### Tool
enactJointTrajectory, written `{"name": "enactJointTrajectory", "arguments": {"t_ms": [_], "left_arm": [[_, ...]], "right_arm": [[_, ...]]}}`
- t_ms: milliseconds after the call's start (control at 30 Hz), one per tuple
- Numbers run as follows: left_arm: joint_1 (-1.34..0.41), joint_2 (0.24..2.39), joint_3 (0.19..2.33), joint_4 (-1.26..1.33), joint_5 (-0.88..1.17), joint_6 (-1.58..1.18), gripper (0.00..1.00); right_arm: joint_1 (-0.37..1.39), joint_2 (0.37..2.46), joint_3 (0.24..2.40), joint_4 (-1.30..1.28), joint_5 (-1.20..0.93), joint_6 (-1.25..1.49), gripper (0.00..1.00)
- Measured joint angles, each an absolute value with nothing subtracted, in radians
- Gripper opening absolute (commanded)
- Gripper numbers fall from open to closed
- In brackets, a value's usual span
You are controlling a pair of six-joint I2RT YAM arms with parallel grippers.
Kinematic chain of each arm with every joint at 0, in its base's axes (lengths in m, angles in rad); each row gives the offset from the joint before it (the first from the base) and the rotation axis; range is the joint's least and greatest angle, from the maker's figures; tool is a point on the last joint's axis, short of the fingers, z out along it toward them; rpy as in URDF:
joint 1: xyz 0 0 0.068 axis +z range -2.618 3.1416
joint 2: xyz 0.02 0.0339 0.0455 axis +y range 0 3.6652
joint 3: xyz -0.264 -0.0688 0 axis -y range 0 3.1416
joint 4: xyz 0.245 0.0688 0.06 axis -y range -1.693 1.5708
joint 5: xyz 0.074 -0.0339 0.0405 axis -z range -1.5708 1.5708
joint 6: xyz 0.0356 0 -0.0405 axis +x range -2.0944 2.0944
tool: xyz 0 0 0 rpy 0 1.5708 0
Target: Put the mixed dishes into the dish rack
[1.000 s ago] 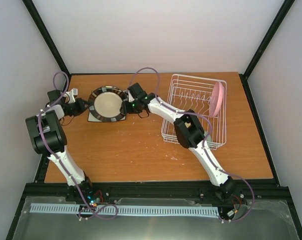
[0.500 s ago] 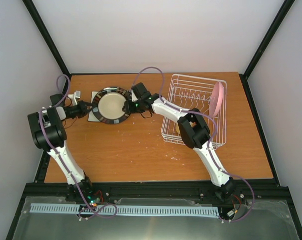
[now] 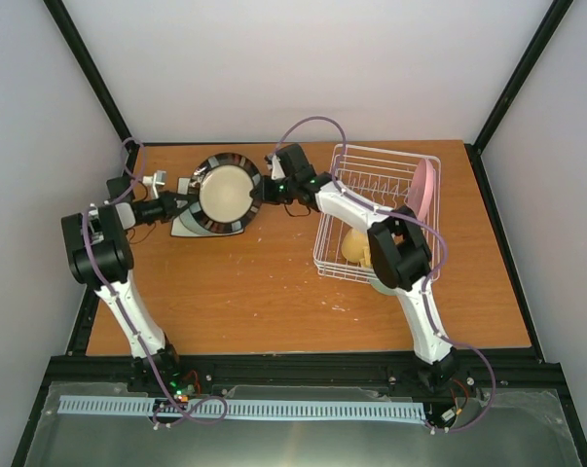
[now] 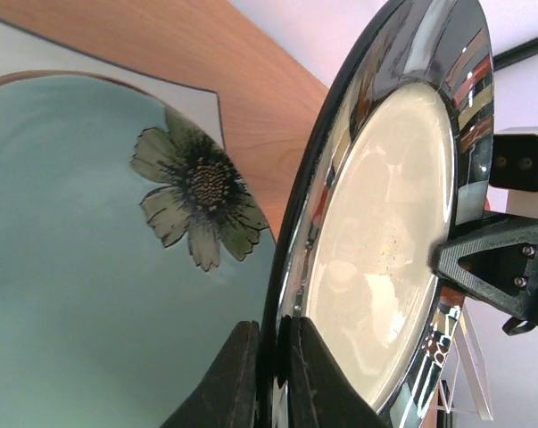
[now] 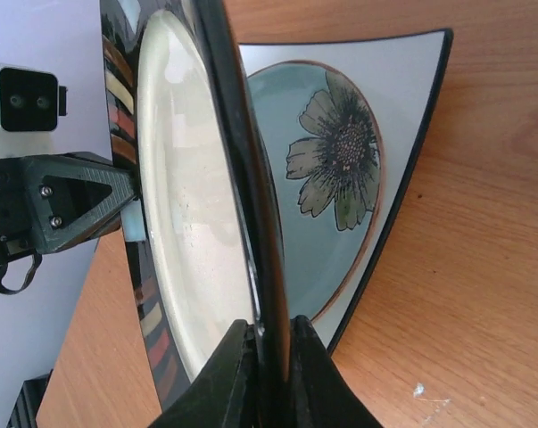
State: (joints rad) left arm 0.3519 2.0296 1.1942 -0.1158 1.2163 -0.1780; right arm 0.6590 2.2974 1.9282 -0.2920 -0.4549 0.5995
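The black-rimmed round plate (image 3: 225,193) is held slightly tilted above the table, gripped from both sides. My left gripper (image 4: 273,330) is shut on its left rim, and my right gripper (image 5: 270,328) is shut on the opposite rim. Underneath lies the mint-green plate with the flower mark (image 4: 90,267), resting on the white square plate (image 5: 411,89). The dish rack (image 3: 334,206) stands to the right. A pink round plate (image 3: 422,190) stands upright in the rack at its far right, and a pale yellow mug (image 3: 353,245) sits near the rack's front.
The right arm's elbow (image 3: 398,255) hangs over the front of the rack. Black frame posts and white walls close in the table on three sides. Bare wooden table (image 3: 254,292) lies in front of the plates.
My right gripper has shut on the black-rimmed plate's rim. The plate has risen off the stack, tilted up and shifted right and back. The right elbow moved aside, uncovering the mug.
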Motion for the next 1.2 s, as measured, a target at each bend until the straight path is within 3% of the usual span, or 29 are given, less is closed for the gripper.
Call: {"name": "enactJointTrajectory", "arguments": {"t_ms": [67, 133, 300, 333, 367, 833, 1200], "left_arm": [[0.34, 2.03, 1.208, -0.108, 1.23, -0.184, 0.04], [0.333, 2.03, 1.21, -0.106, 1.234, -0.186, 0.29], [0.295, 2.03, 1.211, -0.131, 1.171, -0.212, 0.62], [0.286, 2.029, 1.213, -0.139, 1.162, -0.221, 0.87], [0.277, 2.027, 1.218, -0.146, 1.153, -0.224, 0.98], [0.258, 1.897, 1.239, -0.151, 1.005, -0.234, 1.0], [0.27, 1.576, 1.214, -0.048, 0.701, -0.246, 1.0]], "right_arm": [[0.657, 2.258, 1.875, -0.258, -0.442, 0.599, 0.03], [0.656, 2.229, 1.825, -0.226, -0.434, 0.599, 0.03], [0.673, 2.22, 1.804, -0.189, -0.392, 0.529, 0.03], [0.677, 2.22, 1.801, -0.186, -0.388, 0.519, 0.03], [0.682, 2.22, 1.795, -0.184, -0.385, 0.509, 0.03], [0.714, 2.164, 1.686, -0.16, -0.411, 0.48, 0.03], [0.664, 2.063, 1.602, -0.126, -0.417, 0.546, 0.03]]}}
